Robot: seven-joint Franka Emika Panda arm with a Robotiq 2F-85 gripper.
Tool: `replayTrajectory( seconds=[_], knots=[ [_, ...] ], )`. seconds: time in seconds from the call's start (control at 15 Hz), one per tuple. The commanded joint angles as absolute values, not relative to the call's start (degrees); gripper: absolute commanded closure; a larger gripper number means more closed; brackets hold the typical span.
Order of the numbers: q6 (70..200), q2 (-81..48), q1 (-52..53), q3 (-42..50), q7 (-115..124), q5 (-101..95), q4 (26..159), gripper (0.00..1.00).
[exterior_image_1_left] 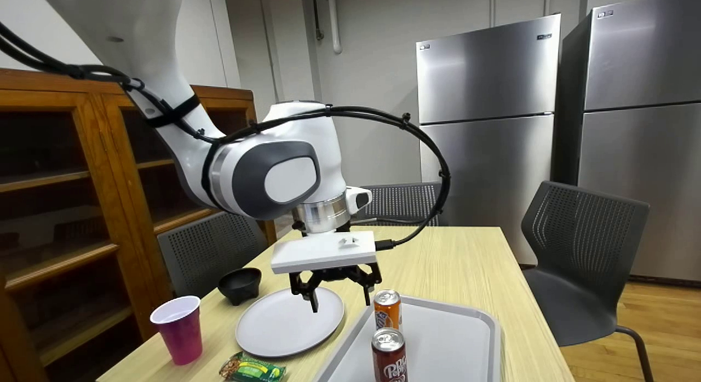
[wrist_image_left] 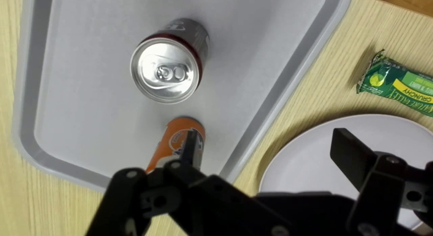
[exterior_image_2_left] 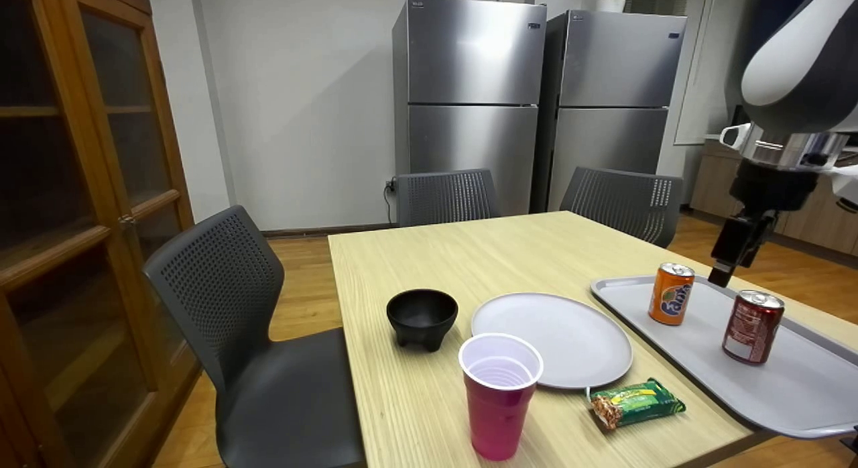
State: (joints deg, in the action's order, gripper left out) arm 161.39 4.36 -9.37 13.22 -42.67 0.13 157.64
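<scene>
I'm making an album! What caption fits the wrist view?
Empty, open fingers near a Fanta can, a Dr Pepper can sharing its gray tray, and a Nature Valley Crunchy bar beside a plate.

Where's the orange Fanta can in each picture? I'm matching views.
In an exterior view: Fanta can low, just right of centre, behind the dark red can.
In an exterior view: Fanta can toward the right, below mid-height.
In the wrist view: Fanta can left of centre, lower half, partly hidden by the claw.
Shared landmark: the grey tray beneath it.
</scene>
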Motion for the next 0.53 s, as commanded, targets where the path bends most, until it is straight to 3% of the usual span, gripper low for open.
replayTrajectory(
  seconds=[0.0,0.47],
  knots=[
    [160.8,2.2,-11.2,14.1,-37.3,-1.8,155.2,0.0],
    [160.6,-1.8,-14.7,16.5,-31.1,-5.6,151.1,0.0]
  ],
)
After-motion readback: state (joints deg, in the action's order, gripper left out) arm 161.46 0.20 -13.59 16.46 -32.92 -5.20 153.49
